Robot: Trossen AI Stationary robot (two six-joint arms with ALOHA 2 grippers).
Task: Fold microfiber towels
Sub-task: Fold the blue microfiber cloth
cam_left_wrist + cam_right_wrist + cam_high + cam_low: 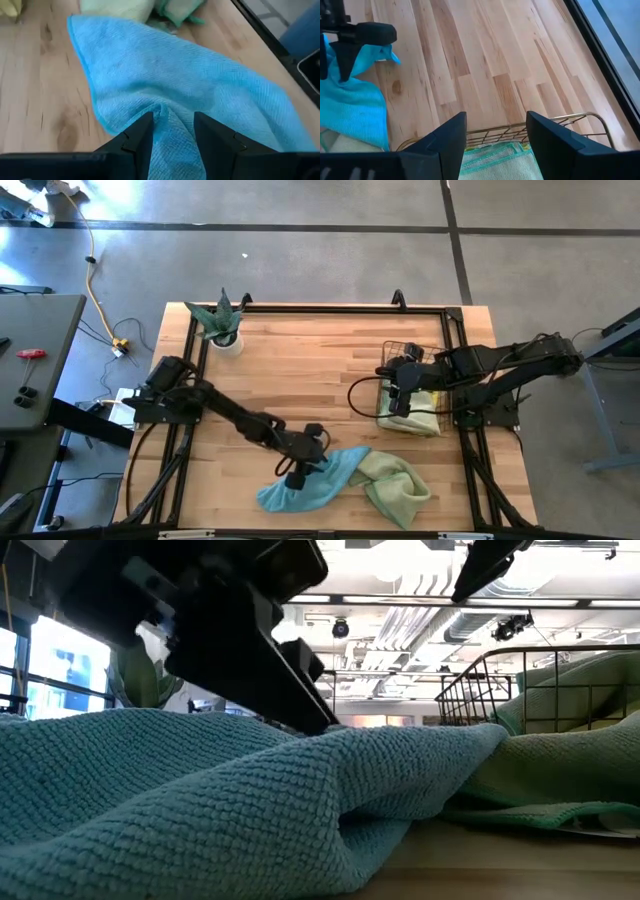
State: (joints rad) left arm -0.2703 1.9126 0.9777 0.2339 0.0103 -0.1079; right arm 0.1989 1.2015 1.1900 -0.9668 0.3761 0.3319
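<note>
A light blue microfiber towel (310, 482) lies crumpled near the table's front edge, and it fills the front of the low view (200, 800). A pale green towel (397, 485) lies against its right side. My left gripper (172, 132) is down on the blue towel's left part (296, 473), part open over a bunch of it. My right gripper (400, 395) hangs open above the copper wire basket (555, 122) at the right, nothing between its fingers (495, 132). More green towels (495, 160) lie in the basket. My left gripper holds its two fingers apart over a gathered ridge of the blue towel (169, 120). How many layers it has cannot be told. The fingers slant down from the table's left. The rest of the towel spreads slack over the wood, and the part under the fingers stands up as a ridge (330, 735).
A small potted plant (222, 325) stands at the far left corner. A black frame (320, 308) runs around the table's edges. Bare wood (300, 370) lies between the plant, the basket and the two towels.
</note>
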